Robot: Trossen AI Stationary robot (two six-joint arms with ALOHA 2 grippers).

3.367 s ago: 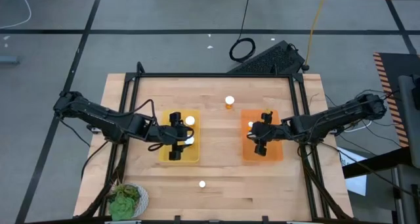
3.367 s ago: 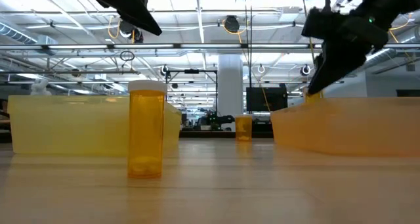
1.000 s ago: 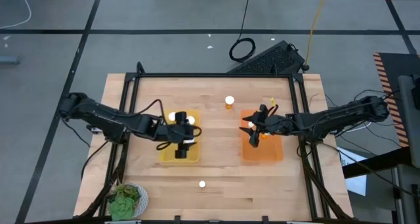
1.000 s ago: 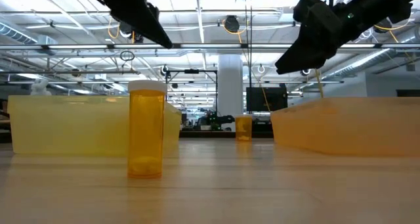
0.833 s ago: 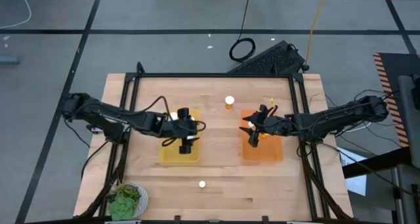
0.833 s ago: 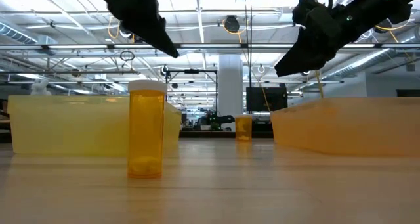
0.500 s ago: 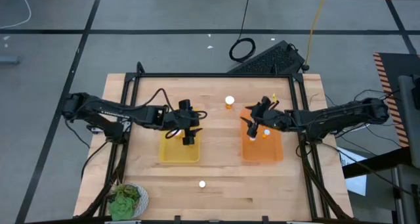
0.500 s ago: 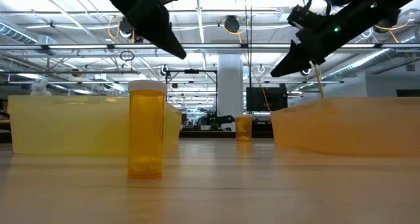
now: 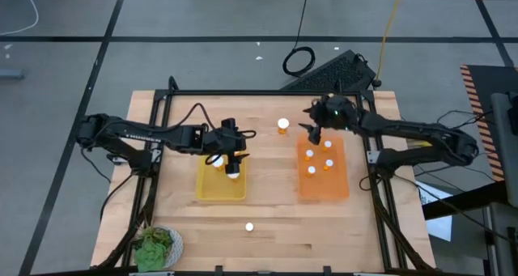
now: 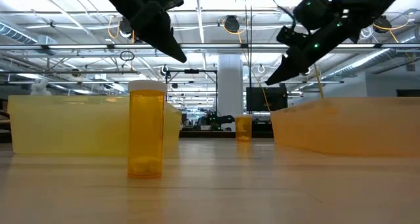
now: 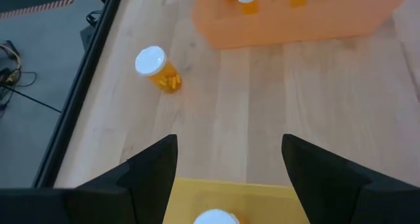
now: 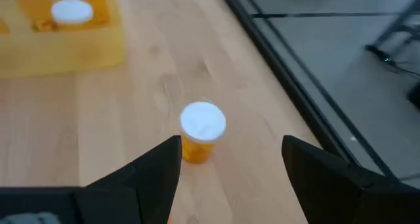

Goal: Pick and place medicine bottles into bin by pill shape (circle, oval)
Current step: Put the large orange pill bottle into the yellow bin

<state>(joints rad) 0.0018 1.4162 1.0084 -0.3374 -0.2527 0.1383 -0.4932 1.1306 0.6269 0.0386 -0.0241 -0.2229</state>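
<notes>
While both arms hang raised above the table, the left gripper [image 9: 233, 158] is over the yellow tray [image 9: 220, 192], fingers spread and empty; the right gripper [image 9: 313, 131] hovers at the orange tray's [image 9: 324, 187] far edge, fingers apart, near an upright amber, white-capped bottle [image 9: 282, 126]; another bottle [image 10: 146, 130] stands nearer.

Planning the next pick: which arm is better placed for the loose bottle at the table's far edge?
Right. The right hand hovers open at the orange tray's far corner, just beside that bottle, which sits centred ahead of its fingers in the right wrist view. The left hand, also open, is over the yellow tray, farther off.
</notes>
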